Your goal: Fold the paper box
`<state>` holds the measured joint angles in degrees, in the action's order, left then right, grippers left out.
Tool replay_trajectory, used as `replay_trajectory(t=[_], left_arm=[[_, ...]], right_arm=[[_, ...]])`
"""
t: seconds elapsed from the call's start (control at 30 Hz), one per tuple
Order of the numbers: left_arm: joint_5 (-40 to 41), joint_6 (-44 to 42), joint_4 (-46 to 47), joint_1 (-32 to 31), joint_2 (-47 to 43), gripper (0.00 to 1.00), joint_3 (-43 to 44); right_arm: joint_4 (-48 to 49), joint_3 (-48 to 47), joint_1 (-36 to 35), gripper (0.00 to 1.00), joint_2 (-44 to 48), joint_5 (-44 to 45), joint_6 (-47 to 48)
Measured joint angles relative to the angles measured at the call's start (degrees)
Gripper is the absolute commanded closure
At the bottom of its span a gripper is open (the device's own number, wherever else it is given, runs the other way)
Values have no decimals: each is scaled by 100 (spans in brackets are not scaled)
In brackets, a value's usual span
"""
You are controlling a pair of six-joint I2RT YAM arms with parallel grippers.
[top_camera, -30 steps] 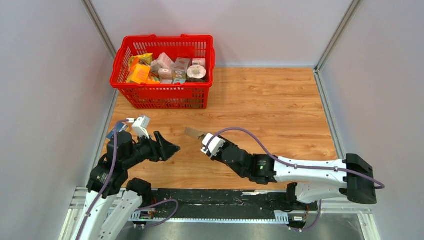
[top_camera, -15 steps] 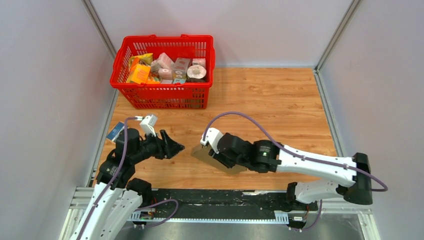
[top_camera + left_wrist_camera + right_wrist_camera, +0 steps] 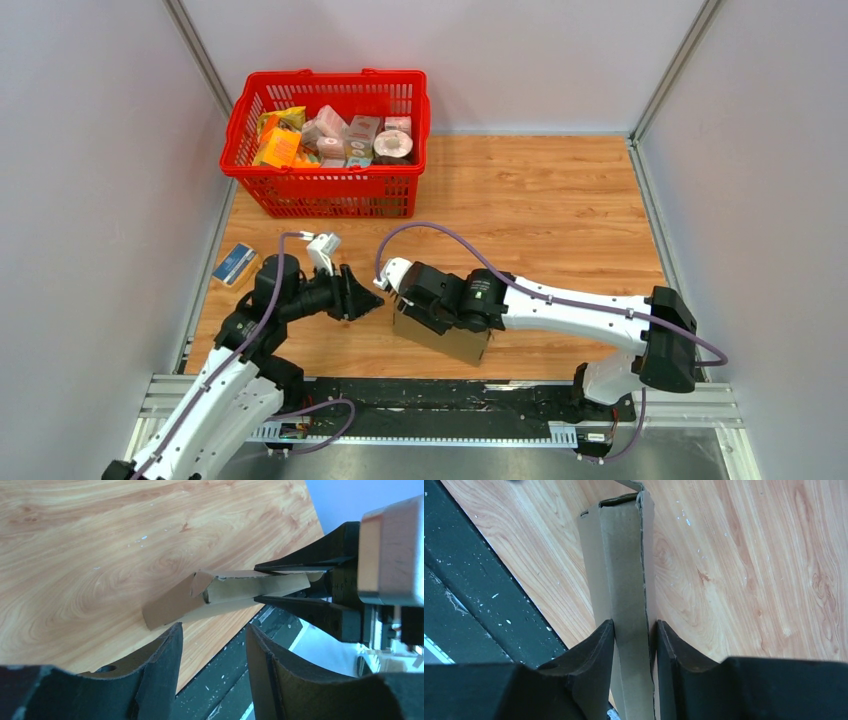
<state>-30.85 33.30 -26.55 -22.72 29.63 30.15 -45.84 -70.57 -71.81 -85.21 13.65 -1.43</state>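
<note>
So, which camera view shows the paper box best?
Left wrist: the paper box shows almost whole, side-on, with its open end. Right wrist gives only one narrow face, close up; top external, only a partly covered side.

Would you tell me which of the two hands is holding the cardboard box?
The right hand, clamped on the cardboard box; the left hand is open and empty.

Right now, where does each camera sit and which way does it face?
Top external: above and behind, looking down on the table and red basket; both arms show.
Left wrist: on the left arm, looking past the left hand at the paper box pinched in the right hand.
Right wrist: on the right arm, looking along its fingers, clamped on the box, toward the table.
Shared: all show the box.
</note>
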Motion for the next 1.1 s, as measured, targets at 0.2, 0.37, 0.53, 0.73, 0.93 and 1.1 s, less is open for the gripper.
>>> replay_trajectory(t=[0.2, 0.37, 0.53, 0.73, 0.93, 1.1], left_arm=[[201, -400, 376, -605, 1014, 46, 153], [378, -872, 341, -754, 1703, 46, 525], [592, -1161, 310, -754, 1784, 40, 667], [214, -1180, 452, -754, 2116, 35, 680], [-256, -1104, 588, -758, 2271, 48, 680], [-417, -1038, 529, -756, 2271, 60, 723]], right_arm=[[256, 146, 52, 63, 81, -76, 22], [426, 286, 70, 62, 188, -105, 22], [590, 444, 70, 61, 337, -267, 46], [695, 581, 70, 60, 474, -372, 79], [708, 597, 70, 60, 487, -380, 81], [702, 605, 70, 60, 516, -422, 79]])
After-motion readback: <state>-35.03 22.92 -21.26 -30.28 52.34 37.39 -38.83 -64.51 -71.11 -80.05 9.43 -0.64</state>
